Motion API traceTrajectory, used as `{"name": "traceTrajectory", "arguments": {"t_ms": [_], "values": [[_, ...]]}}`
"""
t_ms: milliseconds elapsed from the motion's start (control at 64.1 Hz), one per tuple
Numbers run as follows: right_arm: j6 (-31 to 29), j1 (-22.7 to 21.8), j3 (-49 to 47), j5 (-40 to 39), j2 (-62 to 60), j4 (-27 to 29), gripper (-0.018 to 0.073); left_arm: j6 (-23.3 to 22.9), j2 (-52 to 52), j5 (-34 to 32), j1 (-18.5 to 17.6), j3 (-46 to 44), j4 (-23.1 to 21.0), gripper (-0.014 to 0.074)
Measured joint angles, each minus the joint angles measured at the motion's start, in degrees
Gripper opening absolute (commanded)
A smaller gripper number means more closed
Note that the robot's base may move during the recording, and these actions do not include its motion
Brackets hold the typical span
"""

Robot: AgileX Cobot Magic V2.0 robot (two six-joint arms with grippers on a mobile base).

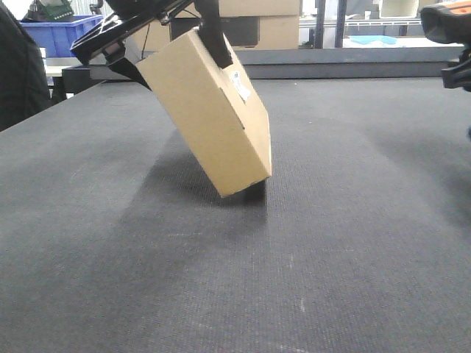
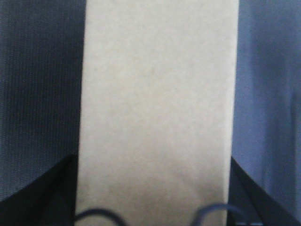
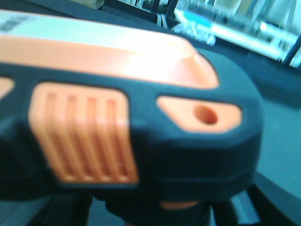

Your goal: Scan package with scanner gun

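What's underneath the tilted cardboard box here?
Beneath the cardboard box, only the dark mat and the box's shadow show. Its lowest corner is down at the mat; whether it touches cannot be told, and the area behind that corner is hidden.

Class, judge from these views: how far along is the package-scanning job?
Done: the left gripper grips the cardboard box, tilted, white label toward the right. In hand: the scanner gun, up at the right, seemingly in the right gripper. Left: aim at the label and scan.

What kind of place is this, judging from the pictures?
Probably a warehouse or parcel-handling lab: a cardboard package, an orange scanner gun, and a blue bin and cartons behind the dark work surface.
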Motion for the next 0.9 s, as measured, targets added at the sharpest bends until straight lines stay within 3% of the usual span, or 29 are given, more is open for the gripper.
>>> {"name": "traceTrajectory", "arguments": {"t_ms": [125,218,296,421,514,904], "values": [[-2.31,0.00,0.00,-0.16,-0.13,0.00,-0.0162,0.00,0.00,0.08,0.00,0.00,0.00,-0.0111],[-0.29,0.00,0.00,-0.31,-0.13,-0.09,-0.0162,0.00,0.00,0.08,0.00,0.00,0.00,-0.0111],[5.81,0.00,0.00,-0.84,-0.13,-0.09,-0.0165,0.00,0.00,0.08,0.00,0.00,0.00,-0.0111],[20.59,0.00,0.00,-1.96,0.22,-0.09,-0.0165,0.00,0.00,0.08,0.00,0.00,0.00,-0.0111],[25.95,0.00,0.00,-3.37,1.62,-0.35,-0.0165,0.00,0.00,0.08,0.00,0.00,0.00,-0.0111],[29.12,0.00,0.00,-3.91,3.78,-1.07,-0.0161,0.00,0.00,0.08,0.00,0.00,0.00,-0.0111]]}}
